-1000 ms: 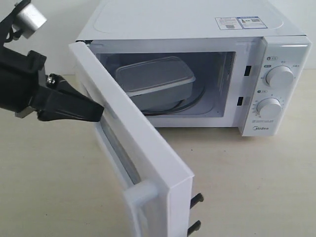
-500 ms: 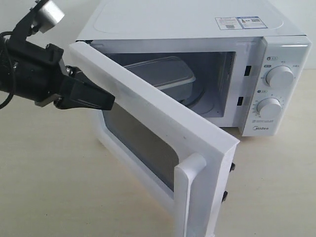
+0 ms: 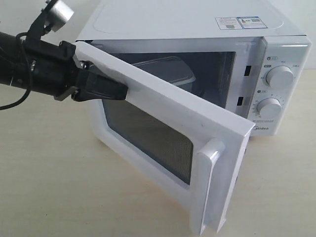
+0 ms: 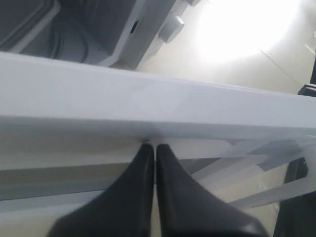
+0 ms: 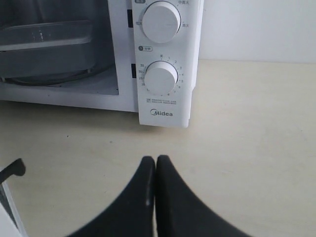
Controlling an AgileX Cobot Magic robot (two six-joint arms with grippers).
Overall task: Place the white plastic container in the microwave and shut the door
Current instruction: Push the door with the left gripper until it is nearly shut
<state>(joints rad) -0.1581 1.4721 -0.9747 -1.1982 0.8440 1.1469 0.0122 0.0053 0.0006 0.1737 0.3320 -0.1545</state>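
White plastic container [image 3: 165, 68] sits inside the microwave [image 3: 197, 24], on the glass turntable [image 5: 74, 78] toward the hinge side of the cavity; from the exterior view you see only its lid and upper wall above the door's edge. You have the door [image 3: 168, 101] about half open, swung out over the counter [image 3: 49, 187], its dark window [image 3: 148, 136] and vertical bar handle [image 3: 210, 185] facing outward. Your left gripper [image 3: 124, 92] is at the door's outer face, high up near the hinge side, with its black fingers [image 4: 136, 192] pressed together and their tips touching the white frame. Your right gripper [image 5: 155, 160] hangs over bare counter in front of the control panel, well apart from the two round knobs [image 5: 160, 78], and its fingers [image 5: 177, 202] are likewise together, holding nothing. You can also see the door's latch hook [image 5: 12, 170] at the edge of the right wrist view
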